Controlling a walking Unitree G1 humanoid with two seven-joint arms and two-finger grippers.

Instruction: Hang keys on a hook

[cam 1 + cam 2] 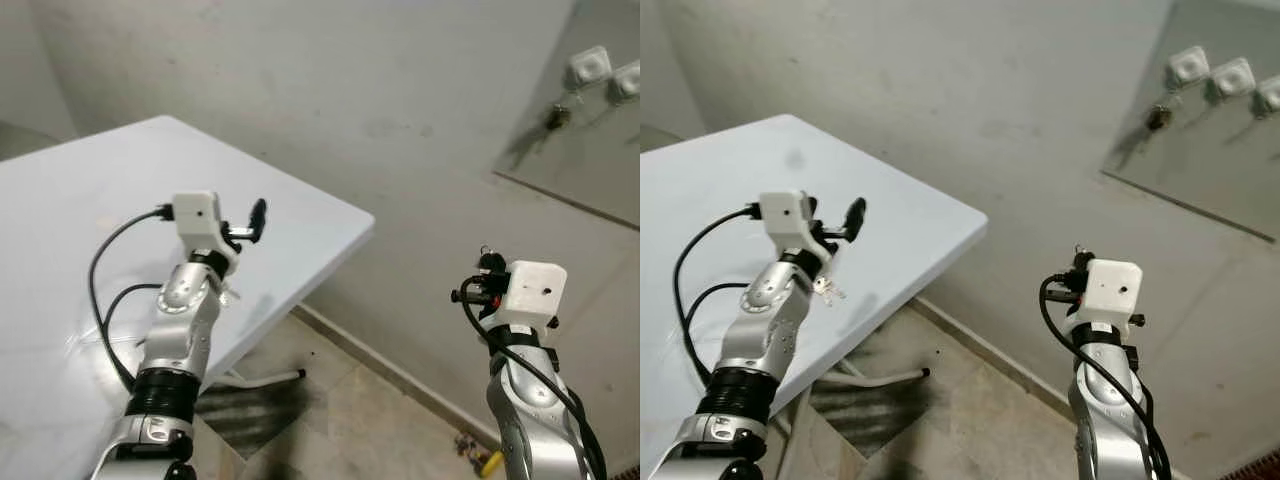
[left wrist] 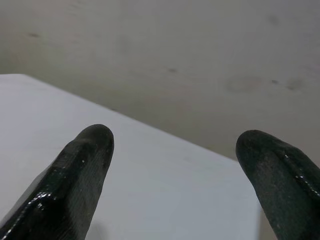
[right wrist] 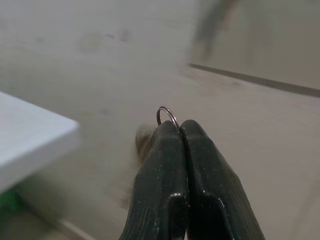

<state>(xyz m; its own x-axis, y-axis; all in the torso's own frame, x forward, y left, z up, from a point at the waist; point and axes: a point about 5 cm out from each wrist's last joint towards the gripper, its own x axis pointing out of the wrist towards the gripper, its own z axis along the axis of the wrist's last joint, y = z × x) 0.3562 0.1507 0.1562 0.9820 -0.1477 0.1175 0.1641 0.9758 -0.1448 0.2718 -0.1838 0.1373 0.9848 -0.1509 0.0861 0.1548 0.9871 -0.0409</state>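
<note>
My right gripper is shut on a thin metal key ring, whose loop sticks out above the fingertips; the keys themselves are hidden. It is raised in front of the grey wall, below and left of the white hooks. A dark bunch of keys hangs under the leftmost hook. My left gripper is open with nothing between its fingers, held over the white table.
The table's corner juts toward the wall, with its white foot on the tiled floor below. A small yellow object lies by the wall base. A small bunch of keys lies on the table, seen beside my left wrist.
</note>
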